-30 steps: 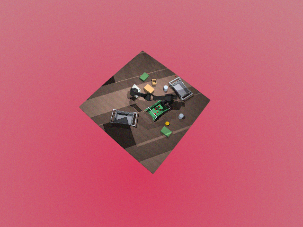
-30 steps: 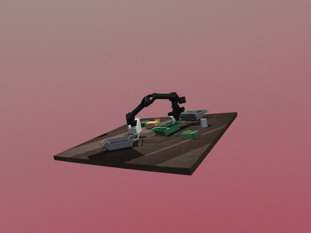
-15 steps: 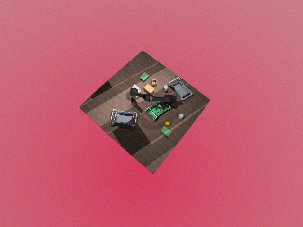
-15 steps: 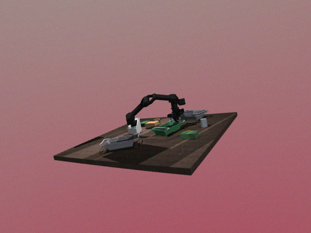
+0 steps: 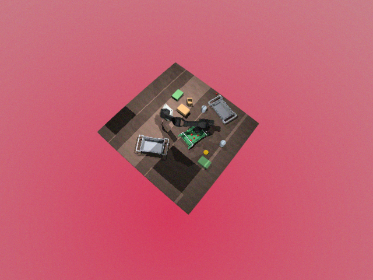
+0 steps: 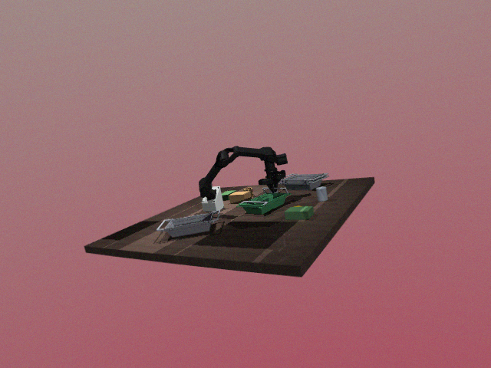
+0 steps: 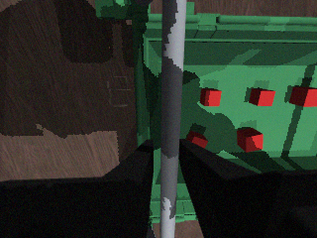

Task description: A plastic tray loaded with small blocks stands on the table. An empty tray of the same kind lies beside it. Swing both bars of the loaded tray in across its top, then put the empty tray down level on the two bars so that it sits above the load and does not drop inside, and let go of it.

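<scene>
The loaded green tray [image 5: 197,139] [image 6: 267,207] [image 7: 267,22] holds several red blocks [image 5: 195,136] [image 7: 211,97]. Its near wire bar [image 5: 187,139] [image 6: 255,202] lies across its top. Its far bar [image 6: 283,188] [image 7: 172,99] stands raised over the far end, just inside the end wall in the wrist view. My gripper [image 6: 274,192] [image 7: 164,145] is slightly open around this bar, with a narrow gap left of it, so it is not clamped. A grey empty tray [image 5: 152,151] [image 6: 190,228] has its bars out over its ends. Another grey tray [image 5: 230,119] [image 6: 303,185] stands at the back right.
Near the arm's base are an orange block [image 5: 183,109] [image 6: 239,197], a green block [image 5: 178,94] and a small tan holder [image 5: 189,101]. Grey cylinders [image 5: 203,108] [image 5: 222,143], a yellow disc [image 5: 206,151] and another green block [image 5: 204,161] [image 6: 299,212] stand around the green tray.
</scene>
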Action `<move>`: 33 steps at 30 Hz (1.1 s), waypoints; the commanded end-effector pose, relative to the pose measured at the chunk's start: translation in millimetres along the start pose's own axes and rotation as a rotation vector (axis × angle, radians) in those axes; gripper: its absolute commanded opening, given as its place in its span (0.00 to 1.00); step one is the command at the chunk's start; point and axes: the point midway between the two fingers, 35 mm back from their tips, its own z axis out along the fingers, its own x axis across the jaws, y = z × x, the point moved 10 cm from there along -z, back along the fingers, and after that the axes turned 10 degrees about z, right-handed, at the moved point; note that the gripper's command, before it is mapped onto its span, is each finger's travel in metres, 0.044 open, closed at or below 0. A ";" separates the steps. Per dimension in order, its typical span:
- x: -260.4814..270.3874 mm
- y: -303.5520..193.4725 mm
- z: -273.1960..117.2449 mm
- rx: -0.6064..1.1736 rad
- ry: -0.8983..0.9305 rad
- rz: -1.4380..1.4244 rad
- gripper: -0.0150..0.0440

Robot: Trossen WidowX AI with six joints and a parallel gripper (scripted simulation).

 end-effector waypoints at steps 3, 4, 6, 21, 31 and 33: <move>-17.4 2.5 13.5 -0.004 -0.005 -0.004 0.40; -19.0 2.7 15.1 -0.004 -0.005 -0.004 0.40; -18.5 2.8 12.5 -0.004 -0.005 -0.004 0.40; -14.7 2.8 -19.5 -0.006 -0.006 -0.004 0.40; -14.7 2.8 -19.5 -0.006 -0.006 -0.004 0.40; -14.7 2.8 -19.5 -0.006 -0.006 -0.004 0.40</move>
